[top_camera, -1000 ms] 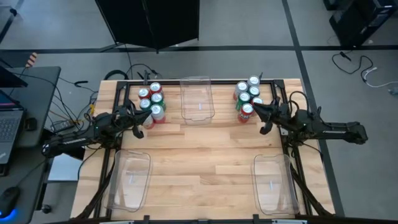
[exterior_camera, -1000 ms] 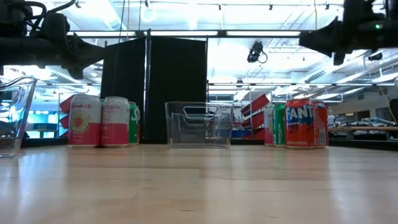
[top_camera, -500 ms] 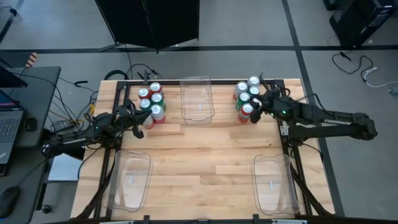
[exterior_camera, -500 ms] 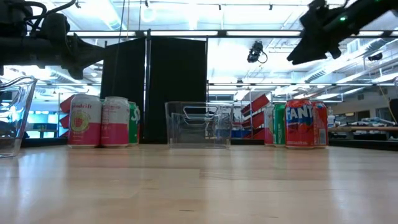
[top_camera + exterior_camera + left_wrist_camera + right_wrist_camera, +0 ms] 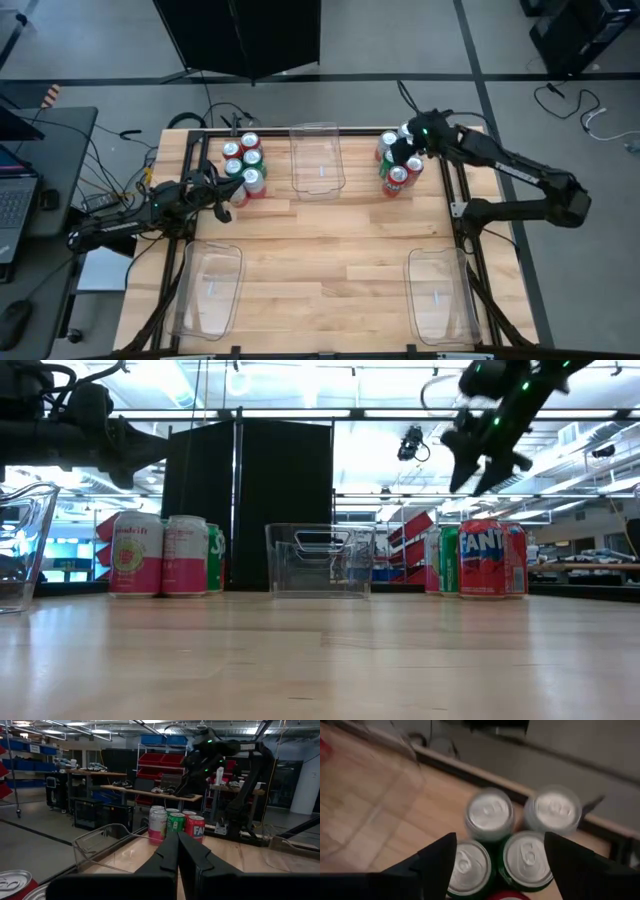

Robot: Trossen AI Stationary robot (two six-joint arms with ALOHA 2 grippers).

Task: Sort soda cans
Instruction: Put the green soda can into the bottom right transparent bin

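Two groups of soda cans stand upright on the wooden table. One is at the far left [image 5: 243, 165] and one at the far right [image 5: 397, 160]; each mixes red, green and pale cans. My right gripper [image 5: 405, 150] hangs open above the right group [image 5: 480, 558], pointing slantwise down. In the right wrist view its fingers stand wide on either side of several silver can tops [image 5: 490, 812], clear of them. My left gripper [image 5: 223, 205] waits shut by the left group [image 5: 165, 555], held level above the table, its fingers [image 5: 177, 852] together.
Three clear plastic bins stand on the table: one at the far middle [image 5: 318, 160] between the can groups, one near left [image 5: 208, 290], one near right [image 5: 440, 295]. The middle of the table is bare wood [image 5: 320, 240]. A black frame rail runs along the far edge [image 5: 350, 131].
My right gripper has swung from beside the right can group toward the table's far edge and down. It now hangs over the group's far cans. It has tipped from about level to slanting down, and its fingers have spread apart. The cans have not moved.
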